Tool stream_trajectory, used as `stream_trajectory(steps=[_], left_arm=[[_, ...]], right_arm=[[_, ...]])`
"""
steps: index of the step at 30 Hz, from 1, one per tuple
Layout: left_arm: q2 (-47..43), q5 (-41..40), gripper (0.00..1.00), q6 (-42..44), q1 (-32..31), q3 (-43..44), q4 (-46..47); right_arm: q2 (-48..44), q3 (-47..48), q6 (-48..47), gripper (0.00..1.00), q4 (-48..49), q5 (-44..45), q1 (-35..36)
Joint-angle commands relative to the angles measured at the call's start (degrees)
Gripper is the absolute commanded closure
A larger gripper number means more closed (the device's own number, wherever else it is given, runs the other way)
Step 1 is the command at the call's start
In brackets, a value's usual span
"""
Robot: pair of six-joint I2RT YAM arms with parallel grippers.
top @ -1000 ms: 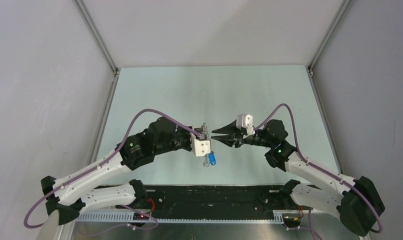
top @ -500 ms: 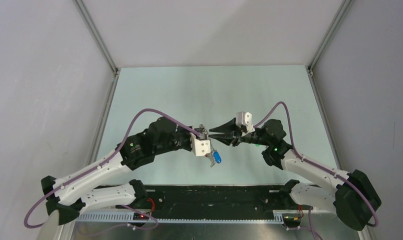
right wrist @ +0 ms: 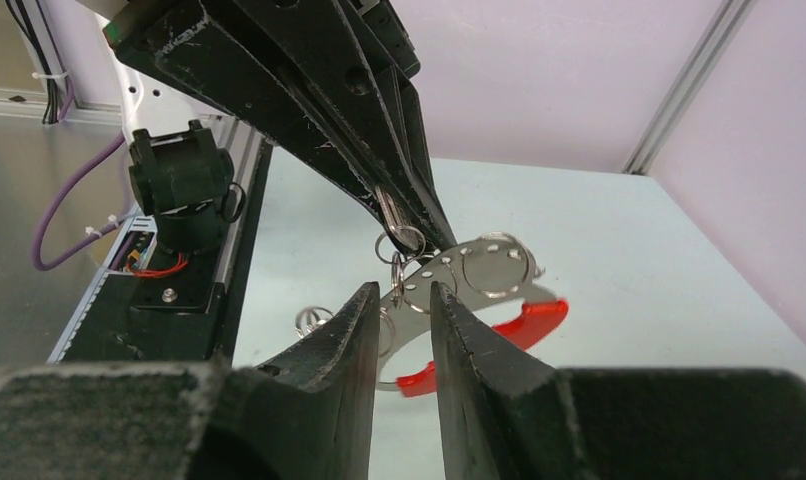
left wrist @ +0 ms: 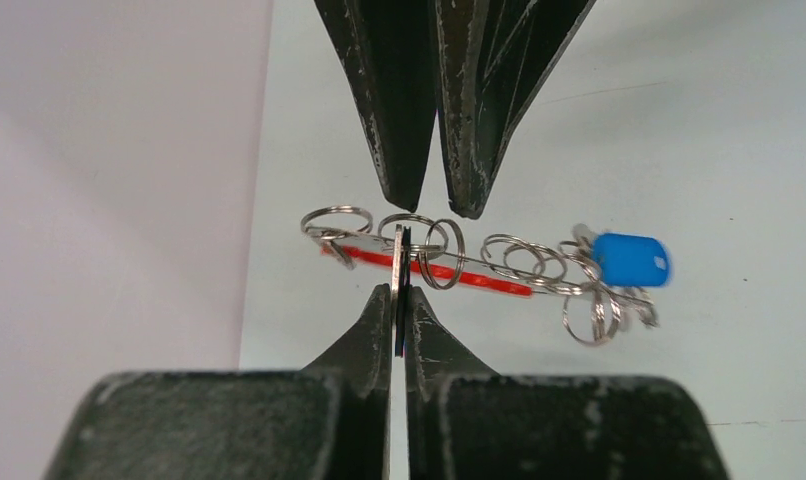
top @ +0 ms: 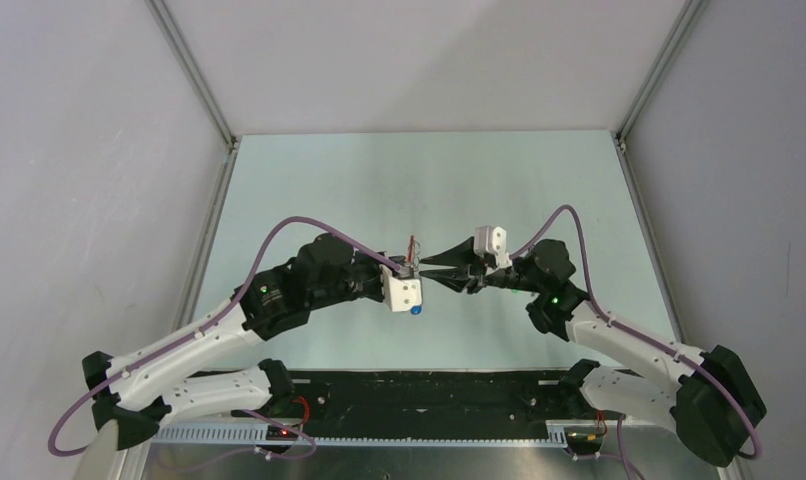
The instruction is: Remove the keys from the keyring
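Keyring position: I see the keyring [top: 412, 246] held up off the bench [top: 379, 180], over its middle, where the tips of the two arms meet.
Left jaws: closed flat on one thin silver ring [left wrist: 398, 262] of the keyring, which shows edge-on in the left wrist view.
Right jaws: narrow gap, tips just beside the left tips and right at the small split rings [left wrist: 434, 250]; I cannot tell whether they touch metal.
Red loop [right wrist: 524, 322]: joined to a perforated silver plate [right wrist: 489, 268], both hanging under the left jaws.
Blue tag [left wrist: 629, 260]: at the end of the ring chain, away from the grip.
Keys: I cannot make out their blades clearly.
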Motion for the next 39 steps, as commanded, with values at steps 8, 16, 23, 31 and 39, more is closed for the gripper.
stream_trajectory(steps=[8, 16, 23, 31, 39], left_arm=[[0.3, 0.5, 1.00, -1.2, -0.2, 1.7, 3.1], [0.2, -0.1, 1.00, -1.3, -0.2, 1.6, 3.1], [-0.3, -0.8, 1.00, -1.0, -0.2, 1.1, 3.3], [-0.5, 1.1, 1.00, -1.0, -0.2, 0.7, 3.2], [-0.5, 2.8, 1.00, -1.0, -0.2, 0.4, 3.2]], right_arm=[[4.7, 1.3, 2.3, 0.71, 7.3, -1.9, 1.7], [3.6, 1.6, 0.8, 1.00, 4.3, -1.7, 1.9], [-2.1, 1.6, -1.6, 1.00, -1.9, -0.4, 1.2], [-6.2, 1.1, -1.4, 1.00, -1.9, 0.2, 1.0], [-7.9, -1.1, -0.4, 1.00, 2.8, 0.8, 1.0]])
